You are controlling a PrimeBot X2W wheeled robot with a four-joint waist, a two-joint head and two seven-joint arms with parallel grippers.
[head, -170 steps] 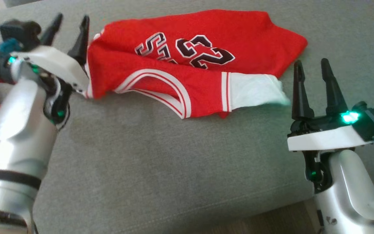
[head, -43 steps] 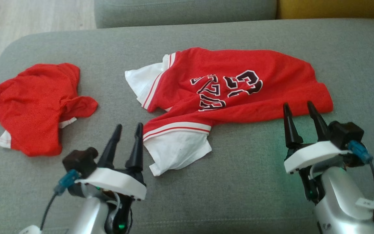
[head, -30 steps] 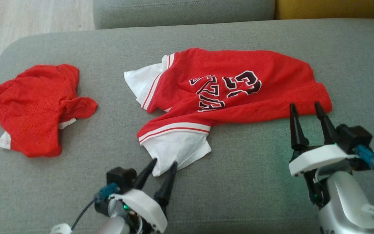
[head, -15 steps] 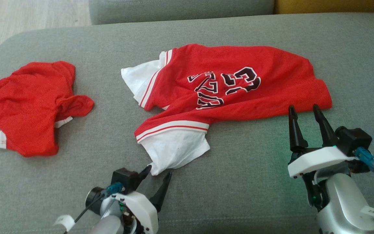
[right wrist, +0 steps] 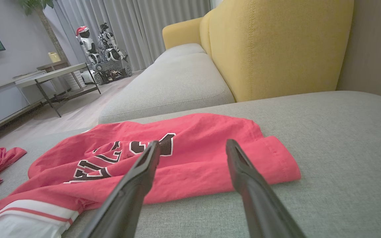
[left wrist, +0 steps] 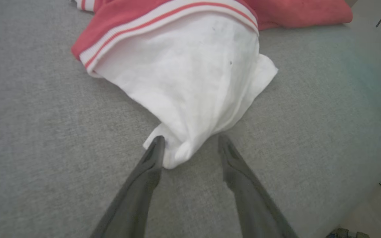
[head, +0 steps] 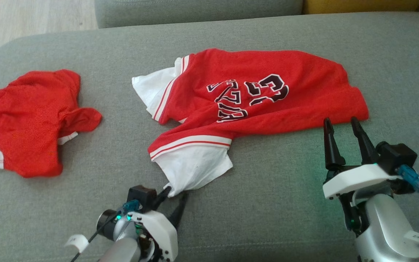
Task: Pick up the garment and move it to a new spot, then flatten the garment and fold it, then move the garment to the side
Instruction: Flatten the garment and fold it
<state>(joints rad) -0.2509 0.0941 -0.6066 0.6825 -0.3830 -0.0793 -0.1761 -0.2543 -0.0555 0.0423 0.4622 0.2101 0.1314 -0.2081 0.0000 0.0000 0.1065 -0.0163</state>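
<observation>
The garment [head: 286,69] is a red jersey with black lettering and white sleeves, lying crumpled on the grey couch seat [head: 275,203]. Its near white sleeve [left wrist: 193,76] points toward me. My left gripper [head: 176,193] is low at that sleeve's tip. In the left wrist view my left gripper [left wrist: 190,140] has its jaws apart, the sleeve's corner lies between them, and the left finger [left wrist: 154,155] touches the cloth. My right gripper [head: 340,123] stands open just short of the jersey's red hem [right wrist: 270,162], nothing between its fingers [right wrist: 243,175].
A second red garment [head: 31,120] lies bunched at the seat's left end. A yellow backrest [right wrist: 276,43] and another grey seat [right wrist: 177,82] lie beyond. Wooden floor [head: 31,14] shows at the upper left. The seat's front edge runs just behind both wrists.
My left gripper has swung right and down from beside the white sleeve to its tip, and its fingers have drawn a little closer. The head view has shifted slightly; the right arm has hardly moved.
</observation>
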